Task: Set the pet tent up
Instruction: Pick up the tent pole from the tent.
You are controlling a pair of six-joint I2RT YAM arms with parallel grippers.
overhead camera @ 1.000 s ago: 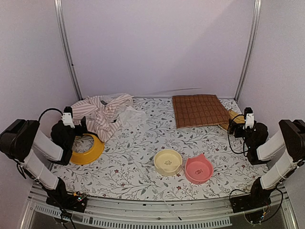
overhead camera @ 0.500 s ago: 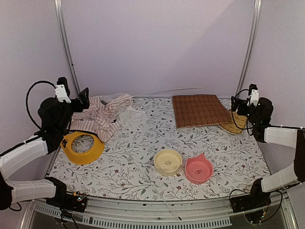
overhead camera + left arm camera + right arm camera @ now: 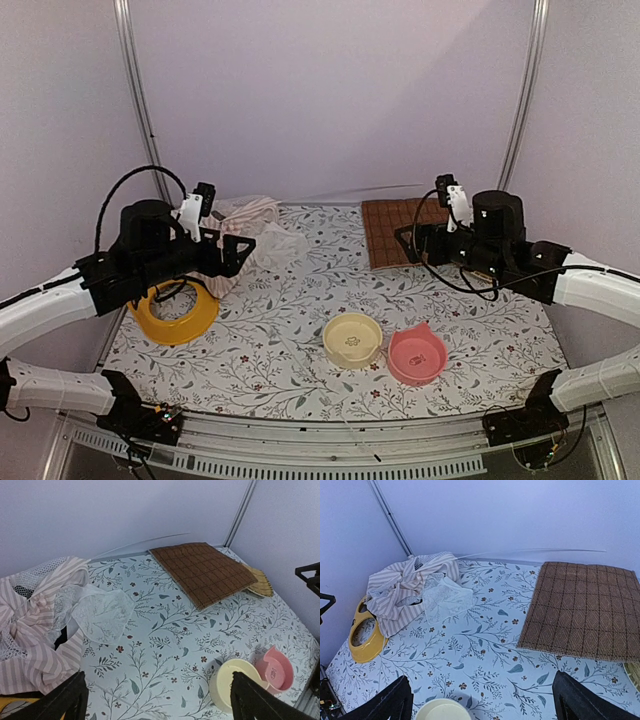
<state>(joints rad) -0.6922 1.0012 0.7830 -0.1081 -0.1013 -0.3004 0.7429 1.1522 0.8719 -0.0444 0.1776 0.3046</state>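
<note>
two grippers hang above the table [image 3: 290, 320], each with its black fingers spread wide and nothing between them. the pet tent [image 3: 250, 215] lies crumpled in the far left corner: soft pink-and-white striped cloth in loose folds, with a sheet of see-through white mesh spilling toward the middle. from the top camera the left gripper [image 3: 235, 248] is over the tent's near edge. in its own wrist view the cloth sits ahead and left of the left finger, not touching it. a thin clear pole [image 3: 145, 542] curves along the far edge. the right gripper [image 3: 408, 243] is well apart from the tent, over the brown quilted mat [image 3: 385, 235] near the far right corner. the table cover is white with a leaf-and-flower print. a glossy yellow ring bowl [image 3: 180, 310] lies just beside the tent at the left edge. a round cream bowl [image 3: 352, 340] and a pink bowl [image 3: 417, 355] with ear-like points stand near the near edge. the mark inside the cream bowl is too small to read.
</note>
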